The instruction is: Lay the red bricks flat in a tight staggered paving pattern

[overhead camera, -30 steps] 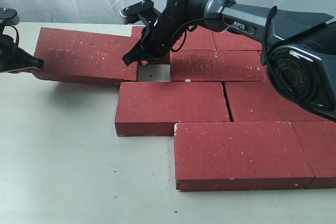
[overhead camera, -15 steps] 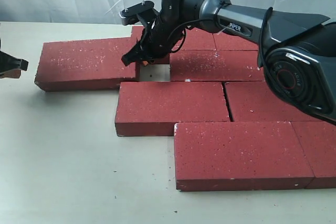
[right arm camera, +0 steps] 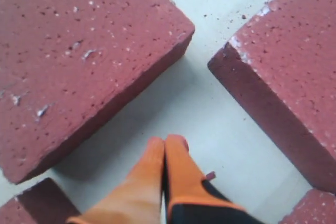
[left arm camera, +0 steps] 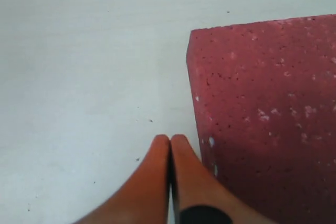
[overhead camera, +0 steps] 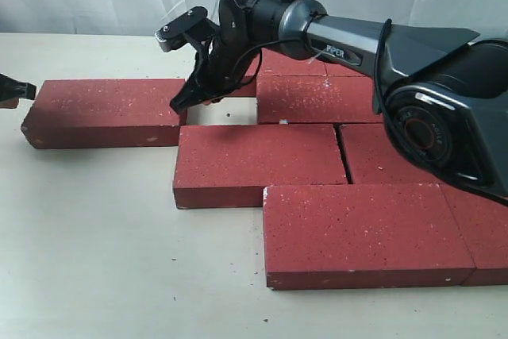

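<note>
Red bricks (overhead camera: 341, 236), rough and white-speckled, lie flat on your pale table (overhead camera: 95, 236); one brick (overhead camera: 103, 109) sits apart at left, the right gripper (overhead camera: 181, 105) by its end. Left wrist view: left gripper (left arm camera: 170, 142) jaws pressed together, empty, beside a brick corner. Right wrist view: jaws likewise closed, over bare table between bricks.

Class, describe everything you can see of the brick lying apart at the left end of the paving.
The left brick is a dark red, white-speckled slab, lying flat on the table. A bare gap parts it from the next brick. The shut right gripper is at its right end, the shut left gripper off its left end.
</note>
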Motion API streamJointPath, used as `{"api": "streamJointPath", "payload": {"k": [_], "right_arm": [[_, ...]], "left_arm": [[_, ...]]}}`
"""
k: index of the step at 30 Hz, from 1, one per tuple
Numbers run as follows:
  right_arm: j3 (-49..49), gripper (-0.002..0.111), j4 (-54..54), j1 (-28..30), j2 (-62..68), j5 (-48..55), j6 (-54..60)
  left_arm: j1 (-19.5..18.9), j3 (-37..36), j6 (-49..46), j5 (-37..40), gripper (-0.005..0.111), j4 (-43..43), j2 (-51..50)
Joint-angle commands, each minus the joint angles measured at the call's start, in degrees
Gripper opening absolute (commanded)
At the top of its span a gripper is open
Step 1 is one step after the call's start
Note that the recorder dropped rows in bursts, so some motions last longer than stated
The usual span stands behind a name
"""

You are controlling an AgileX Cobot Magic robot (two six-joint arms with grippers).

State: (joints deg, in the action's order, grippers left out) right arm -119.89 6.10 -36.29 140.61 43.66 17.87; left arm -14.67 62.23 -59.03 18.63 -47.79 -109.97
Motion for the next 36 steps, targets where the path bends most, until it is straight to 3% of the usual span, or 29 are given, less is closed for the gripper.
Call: {"api": "streamJointPath", "payload": {"k": [1,6,14,36], "right_arm": [[-0.49,-0.001,-2.41,0.23,0.15,-0.77,0.56],[-0.49,-0.001,-0.77,0.12,1.28,-3.0,0.56],[-0.49,-0.001,3.23,0.12,1.28,-3.89,0.68],[-0.49,-0.001,-7.26,0.23,-2.01,3.29,0.26]], "left_arm": [[-0.14,-0.02,-0.07,-1.03,0.0,-3.04,-3.86],[-0.01,0.12,-1.79,0.51,0.0,-8.74,-4.04],[1.34,0.12,-13.66,5.1,0.0,-19.62,-4.04],[2.94,0.12,-16.89,8.93,0.0,-22.06,-4.04]]}}
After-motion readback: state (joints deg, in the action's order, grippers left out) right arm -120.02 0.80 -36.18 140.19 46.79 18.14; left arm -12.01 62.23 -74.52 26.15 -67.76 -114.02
